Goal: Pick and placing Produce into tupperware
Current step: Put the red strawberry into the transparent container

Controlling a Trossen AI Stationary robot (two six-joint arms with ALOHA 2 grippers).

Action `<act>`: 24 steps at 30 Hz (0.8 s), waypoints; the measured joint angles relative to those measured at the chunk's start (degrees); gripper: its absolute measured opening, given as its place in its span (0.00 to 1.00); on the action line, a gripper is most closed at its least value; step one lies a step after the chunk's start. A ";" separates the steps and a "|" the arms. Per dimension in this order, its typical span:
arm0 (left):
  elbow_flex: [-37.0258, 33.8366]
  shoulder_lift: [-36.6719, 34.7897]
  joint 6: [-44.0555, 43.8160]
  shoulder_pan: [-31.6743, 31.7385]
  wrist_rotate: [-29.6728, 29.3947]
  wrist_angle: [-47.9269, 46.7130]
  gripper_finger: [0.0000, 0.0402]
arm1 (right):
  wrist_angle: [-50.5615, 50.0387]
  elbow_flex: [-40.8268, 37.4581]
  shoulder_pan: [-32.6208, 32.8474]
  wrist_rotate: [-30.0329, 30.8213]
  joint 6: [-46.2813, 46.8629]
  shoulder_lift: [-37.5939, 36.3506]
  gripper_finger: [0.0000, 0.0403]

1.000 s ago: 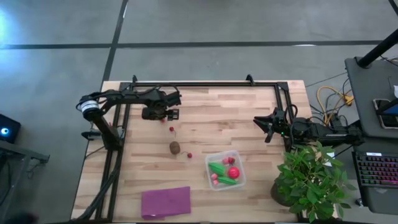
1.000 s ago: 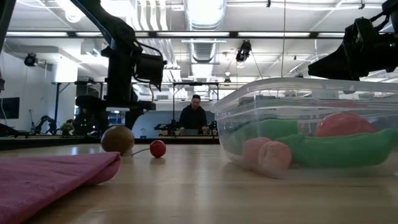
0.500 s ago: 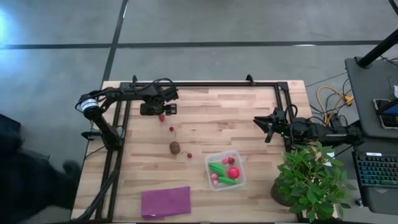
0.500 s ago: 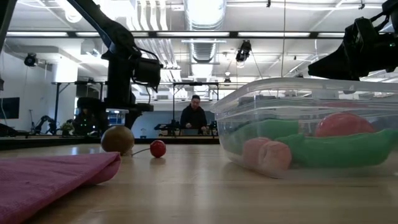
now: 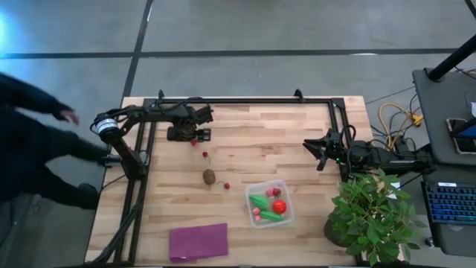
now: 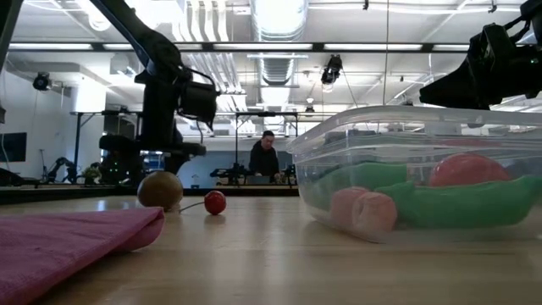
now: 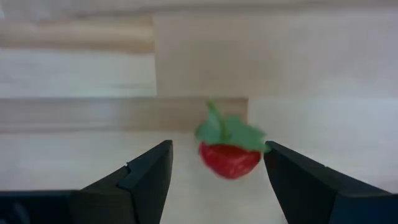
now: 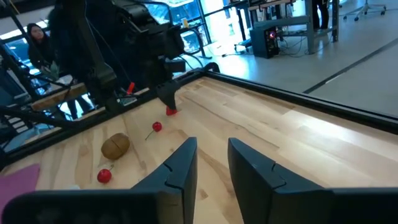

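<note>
A: Left gripper [image 7: 214, 180] down at the far-left part of the worktop [image 5: 260, 134], fingers apart, straddling a small strawberry [image 7: 230, 152] but not touching it.

B: Right gripper [image 8: 211, 165]?

A: Parked at the right edge, fingers nearly together, holding nothing.

B: Tupperware [image 5: 269, 203]?

A: Near the front right, by the potted plant [image 5: 368, 216]. Already holding two green pieces [image 5: 262, 202], a red ball [image 5: 279, 206] and pink berries [image 5: 256, 214]. Outside it: kiwi [image 5: 209, 176] mid-worktop, one red berry [image 5: 226, 185] just beside it, another [image 5: 204, 155] between kiwi and left gripper.

B: Risks?

A: Strawberry off-centre between the fingers, closer to one side. Likely to get nudged or rolled away on closing, or pinched by the leafy cap and dropped on lifting.

B: Anything else?

A: Long carry to the tupperware, well apart from here. Slack hold on something so small probably lost over the bare wood or near the kiwi. Also a person's sleeve [image 5: 37, 141] near the left arm's base; possible bump.
</note>
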 joint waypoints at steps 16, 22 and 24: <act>-2.63 0.00 -0.04 -0.41 0.29 5.51 0.59 | 0.00 0.00 -0.01 0.00 0.00 0.00 0.18; -2.77 -0.02 0.42 -0.41 -0.09 6.38 0.59 | 0.00 0.00 0.00 0.00 0.00 0.00 0.20; -2.87 -0.02 1.19 -0.41 -0.19 6.28 0.59 | 0.00 0.00 -0.01 0.00 0.00 0.00 0.20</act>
